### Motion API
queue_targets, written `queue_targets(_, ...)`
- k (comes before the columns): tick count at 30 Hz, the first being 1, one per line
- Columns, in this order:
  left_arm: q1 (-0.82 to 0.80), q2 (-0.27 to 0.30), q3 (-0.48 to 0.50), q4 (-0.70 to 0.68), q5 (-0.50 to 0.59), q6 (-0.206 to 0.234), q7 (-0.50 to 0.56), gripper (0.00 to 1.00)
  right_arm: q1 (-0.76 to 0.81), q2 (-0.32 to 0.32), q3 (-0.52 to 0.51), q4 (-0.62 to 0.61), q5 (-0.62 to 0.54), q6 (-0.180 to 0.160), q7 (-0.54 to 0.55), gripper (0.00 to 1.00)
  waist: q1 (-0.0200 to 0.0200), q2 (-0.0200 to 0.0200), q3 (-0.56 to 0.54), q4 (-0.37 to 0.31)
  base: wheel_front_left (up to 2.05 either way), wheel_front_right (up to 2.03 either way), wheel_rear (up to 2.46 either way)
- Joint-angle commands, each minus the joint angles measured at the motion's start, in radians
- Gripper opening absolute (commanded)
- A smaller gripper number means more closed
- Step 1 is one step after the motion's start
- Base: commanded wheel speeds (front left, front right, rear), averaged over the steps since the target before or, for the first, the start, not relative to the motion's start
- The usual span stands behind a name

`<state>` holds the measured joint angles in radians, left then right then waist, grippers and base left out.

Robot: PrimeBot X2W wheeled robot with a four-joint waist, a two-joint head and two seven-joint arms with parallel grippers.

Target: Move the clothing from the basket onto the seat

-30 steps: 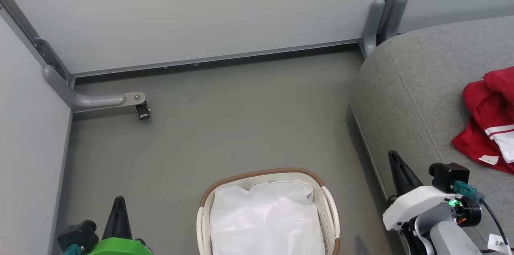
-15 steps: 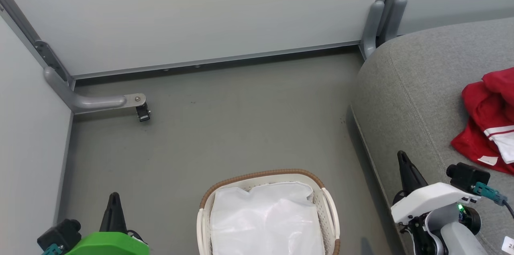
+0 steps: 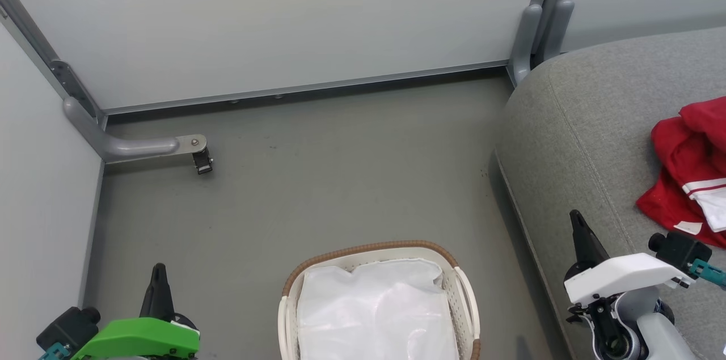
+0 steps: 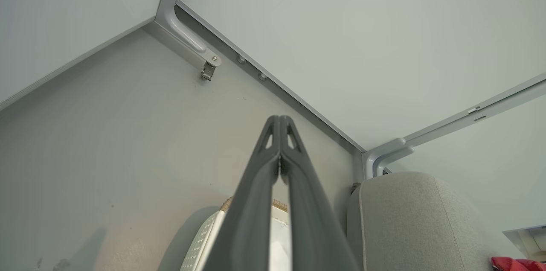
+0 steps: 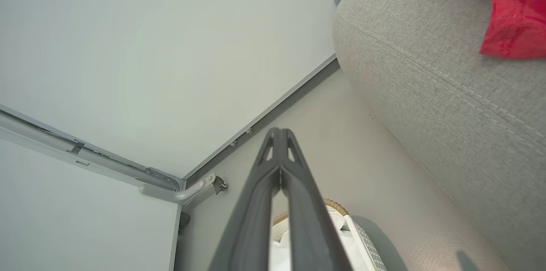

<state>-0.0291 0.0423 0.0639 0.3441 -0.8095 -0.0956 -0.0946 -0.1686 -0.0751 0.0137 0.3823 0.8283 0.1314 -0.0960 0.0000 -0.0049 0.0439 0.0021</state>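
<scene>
- Left gripper (image 3: 158, 269), near left, green casing: the two dark fingers are pressed together tip to tip with nothing between them. The left wrist view agrees, with the tips meeting over bare floor.
- Right gripper (image 3: 576, 218), near right, white casing, above the seat's near edge: fingers flat against each other, nothing held.
- Basket (image 3: 371, 248), near centre on the floor (image 3: 340, 173), between the two grippers and apart from both. It has a brown woven rim and cream sides, and a white liner sheet (image 3: 374, 309) covers the inside that shows.
- Seat (image 3: 578, 139), right: grey fabric, rounded corner, seam line along the edge. A strip of floor separates it from the basket.
- Clothing (image 3: 683, 173): a red heap with white striped trim lying on the seat, right of and beyond the right gripper and not touching it. The frame edge cuts it off.
- Far left: a grey bracket (image 3: 142, 145) with a small black caster.
- Far: pale wall panels (image 3: 283, 20) and a grey post (image 3: 536, 25) by the seat's far corner.
</scene>
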Motion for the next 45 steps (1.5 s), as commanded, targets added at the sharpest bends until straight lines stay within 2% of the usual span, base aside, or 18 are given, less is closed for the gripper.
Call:
queue_targets(1, -0.031, 0.006, 0.005, -0.017, -0.031, -0.004, 0.006, 0.0, 0.003, -0.002, -0.008, -0.019, 0.032, 0.0, 0.009, 0.0, 0.0, 0.0015, -0.001, 0.0, 0.0, 0.0, 0.0)
queue_targets(22, -0.052, 0.008, 0.021, -0.043, -0.28, -0.015, 0.073, 0.0, 0.021, 0.007, -0.048, -0.058, 0.275, -0.001, 0.074, 0.0, 0.0, 0.0023, -0.011, 0.0, 0.0, 0.0, 0.0)
queue_targets(45, -0.071, 0.01, 0.035, -0.067, -0.499, -0.025, 0.132, 0.0, 0.036, 0.013, -0.084, -0.091, 0.489, -0.001, 0.133, 0.0, 0.0, 0.0033, -0.022, -0.001, 0.0, 0.0, 0.0)
